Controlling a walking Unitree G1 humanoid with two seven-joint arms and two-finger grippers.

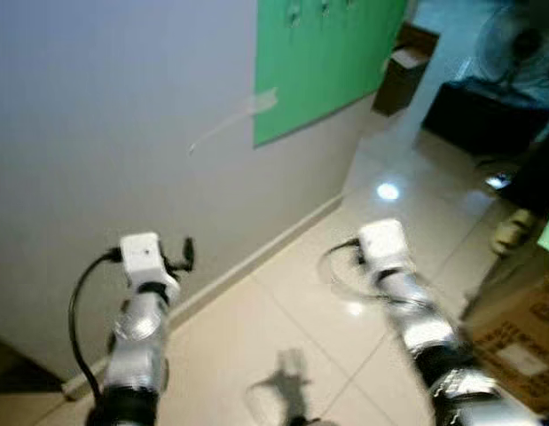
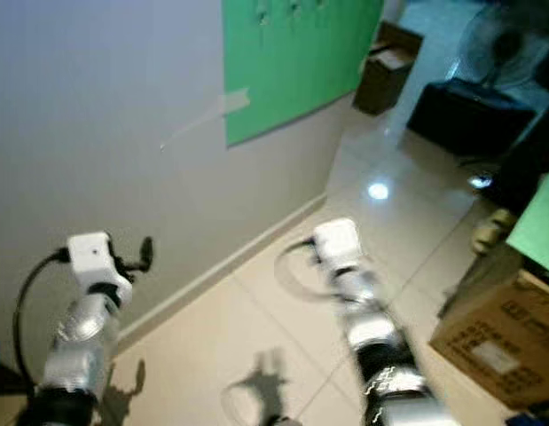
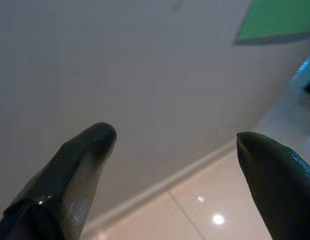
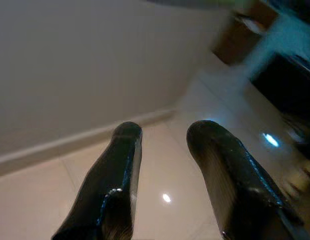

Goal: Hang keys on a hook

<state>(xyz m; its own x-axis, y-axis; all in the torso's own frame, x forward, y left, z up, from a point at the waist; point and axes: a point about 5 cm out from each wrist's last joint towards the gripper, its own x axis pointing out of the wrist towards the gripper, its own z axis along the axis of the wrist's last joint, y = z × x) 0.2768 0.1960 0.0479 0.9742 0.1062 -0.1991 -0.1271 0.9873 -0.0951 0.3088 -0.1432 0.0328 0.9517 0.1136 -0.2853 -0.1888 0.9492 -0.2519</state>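
A green board (image 1: 318, 62) hangs on the grey wall (image 1: 105, 115) ahead to the right, with small dark hooks (image 1: 294, 11) along its top edge, blurred. Both silver arms are raised before the wall. My left gripper (image 3: 174, 136) is open, its fingers wide apart with bare wall and skirting between them. Held a little narrower, my right gripper (image 4: 166, 129) is also open, and only floor tiles show between its fingers. The left wrist (image 1: 141, 253) is close to the wall; the right wrist (image 1: 380, 240) is over the tiled floor.
An open cardboard box (image 1: 403, 75) stands past the board at the wall. A black cabinet (image 1: 487, 115) with a fan (image 1: 513, 40) is at the far right. Another cardboard box (image 1: 522, 346) sits close on my right. Glossy tiles (image 1: 292, 311) stretch ahead.
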